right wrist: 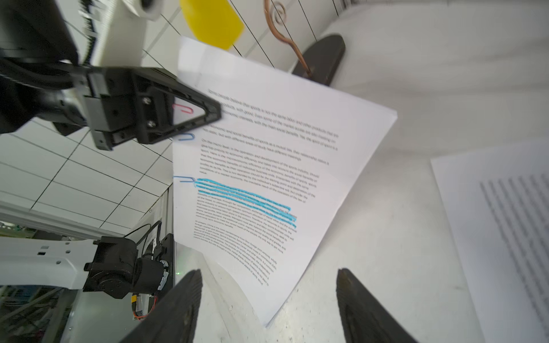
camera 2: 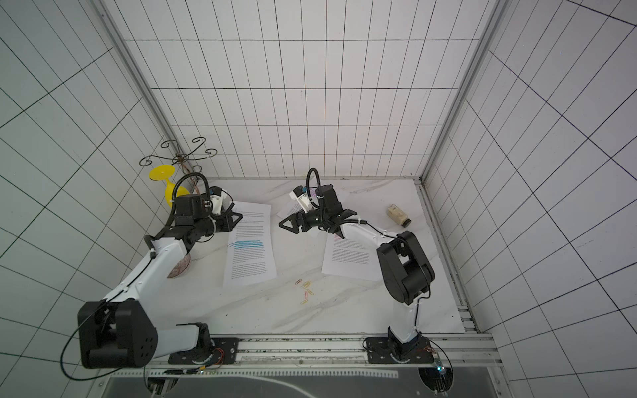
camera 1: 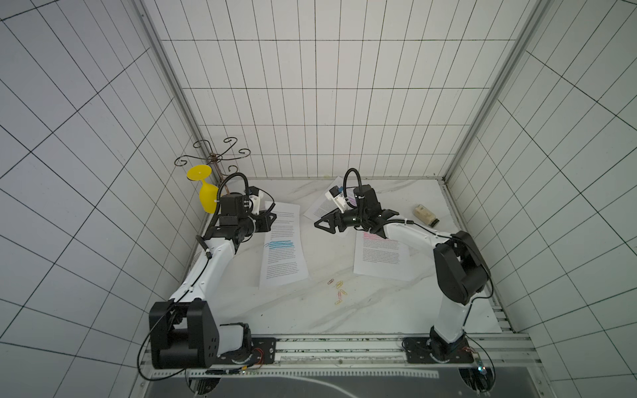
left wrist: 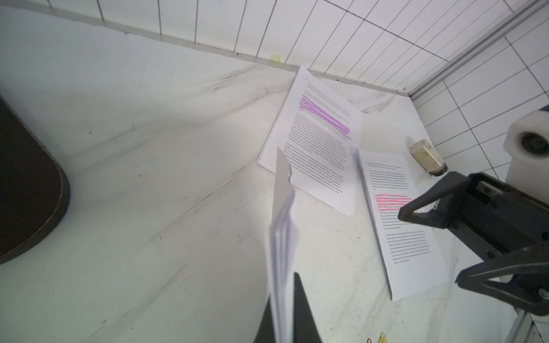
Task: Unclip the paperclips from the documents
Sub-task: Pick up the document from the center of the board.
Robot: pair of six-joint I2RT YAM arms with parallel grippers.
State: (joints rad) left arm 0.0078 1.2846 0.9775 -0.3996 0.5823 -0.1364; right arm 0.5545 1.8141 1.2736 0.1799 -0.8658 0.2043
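Both top views: left gripper [camera 1: 272, 220] is clamped on the left edge of the blue-highlighted document [camera 1: 283, 248] near its far corner, right gripper [camera 1: 320, 225] hangs beside it with fingers apart, and loose paperclips [camera 1: 339, 291] lie on the marble table [camera 1: 303, 313] nearer the bases. Left wrist: the clamped sheaf leaves the closed fingers edge-on. Right wrist: a pink paperclip [right wrist: 182, 108] shows through the left finger's triangular frame, a blue paperclip [right wrist: 185, 137] sits just beside that finger on the same edge, and a second blue paperclip [right wrist: 184, 179] sits at the highlight band.
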